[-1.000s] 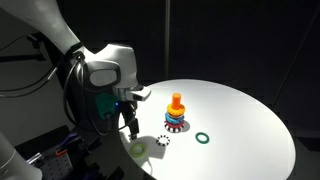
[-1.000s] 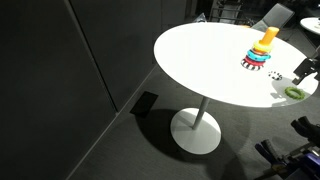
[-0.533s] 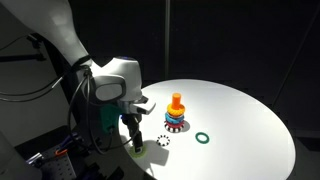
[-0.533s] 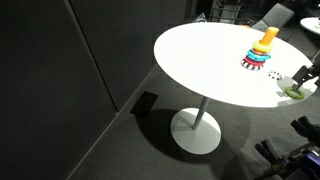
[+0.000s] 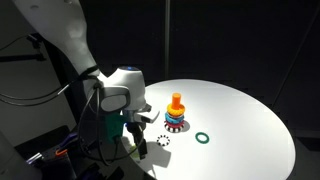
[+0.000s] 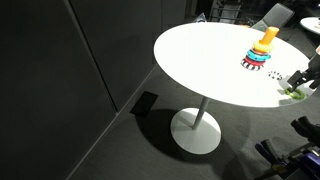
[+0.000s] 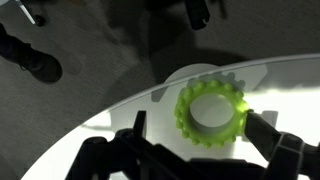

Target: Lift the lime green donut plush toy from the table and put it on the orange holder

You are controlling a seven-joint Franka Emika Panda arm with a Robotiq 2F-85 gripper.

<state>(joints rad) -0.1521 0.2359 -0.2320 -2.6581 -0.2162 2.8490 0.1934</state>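
since 1 s ago the hand (image 5: 140, 147) has been brought down to the near edge of the surface (image 5: 240, 115), right over the lime green donut plush toy (image 7: 184, 115).

the hand (image 7: 203, 135) is seen spread open in the wrist view, w/ one finger on each side of the toy. the right-of-frame finger is just beside the toy's rim and the other is set a bit apart. nothing is gripped yet, and the toy lies flat on the surface, close to its edge.

step in hand, as judged: final approach / pre-grasp. next, the fingers need to be closed on the soft band, or the hand lowered a touch more first. the toy must then be lifted clear and carried to the holder, w/ its hole lined up over the peg top.

the toy is mostly hidden by the hand in an exterior view (image 5: 140, 147), whereas the wrist view gives the finger-to-toy fit plainly. the holder, the speckled ring (image 5: 163, 140) and the dark green ring (image 5: 203, 138) are shown only in the exterior views, so the carry path can be judged only there. hand (image 6: 303, 79) and toy (image 6: 291, 92) are caught at the frame edge in an exterior view, w/ the holder (image 6: 269, 37) well apart.
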